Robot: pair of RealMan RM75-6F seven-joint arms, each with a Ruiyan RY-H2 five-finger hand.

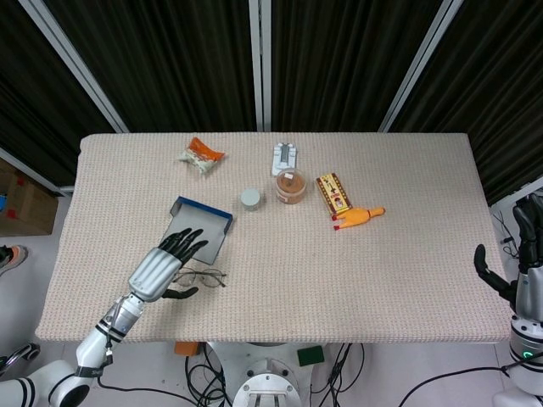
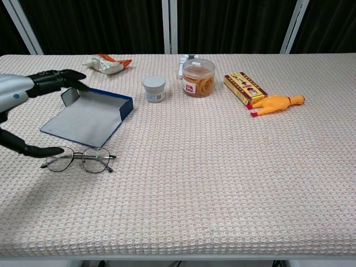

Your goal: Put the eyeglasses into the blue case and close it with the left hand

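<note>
Beige woven-cloth table [image 1: 407, 280] before dark curtains; printing on the packets is too small to read

Left hand [image 1: 161, 270] hovers spread, holding nothing, over thin wire-rimmed eyeglasses [image 2: 78, 158] just beside the open blue case [image 2: 89, 115]; right hand [image 1: 519, 273], apparently loosely apart, hangs beyond the table edge; white jar [image 2: 154, 89] nearby

- Left hand [image 1: 163, 270]: ribbed silver-grey back, black fingers [image 2: 53, 80], at the lower left of the head view.
- Left forearm: silver segments with dark bands at the wrist.
- Right hand [image 1: 519, 259]: black fingers, grey-white wrist, small green light below, at the right edge.
</note>
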